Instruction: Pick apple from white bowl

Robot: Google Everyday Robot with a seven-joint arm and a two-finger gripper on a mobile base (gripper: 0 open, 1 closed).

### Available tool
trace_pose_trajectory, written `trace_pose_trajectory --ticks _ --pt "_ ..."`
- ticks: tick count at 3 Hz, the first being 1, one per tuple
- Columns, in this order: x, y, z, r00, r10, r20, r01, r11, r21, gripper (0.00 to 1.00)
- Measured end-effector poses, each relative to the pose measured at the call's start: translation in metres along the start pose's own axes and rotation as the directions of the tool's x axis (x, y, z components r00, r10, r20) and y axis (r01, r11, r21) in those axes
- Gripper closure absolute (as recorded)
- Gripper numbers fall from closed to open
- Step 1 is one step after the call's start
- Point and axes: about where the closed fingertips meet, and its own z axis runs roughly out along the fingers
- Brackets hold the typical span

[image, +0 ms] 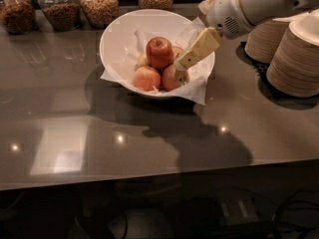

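The white bowl [119,39] sits on the dark counter, lined with crumpled white paper. The apple [159,52], deep red with a dimpled stem end, lies on top of the pile in it. Two paler blushed apples [147,77] rest in front of it. My gripper [185,62] reaches in from the upper right, its cream finger tilted down over the bowl's right side, just right of the apple and above a paler apple [172,77]. Its tip partly hides that apple.
Several glass jars [98,3] of nuts and grains stand along the back edge. Stacks of tan disposable bowls [294,54] stand at the right. The counter's front edge runs across the lower part of the view.
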Motion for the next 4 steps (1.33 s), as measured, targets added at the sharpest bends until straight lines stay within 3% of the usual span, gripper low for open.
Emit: trace_pose_trajectory --ticks 2,4 --pt "-0.016 0.01 0.052 0.999 0.014 0.029 -0.011 0.9942 -0.107 0.0" --pt "-0.012 0.009 0.082 1.0 0.01 0.011 -0.008 0.9889 -0.148 0.04"
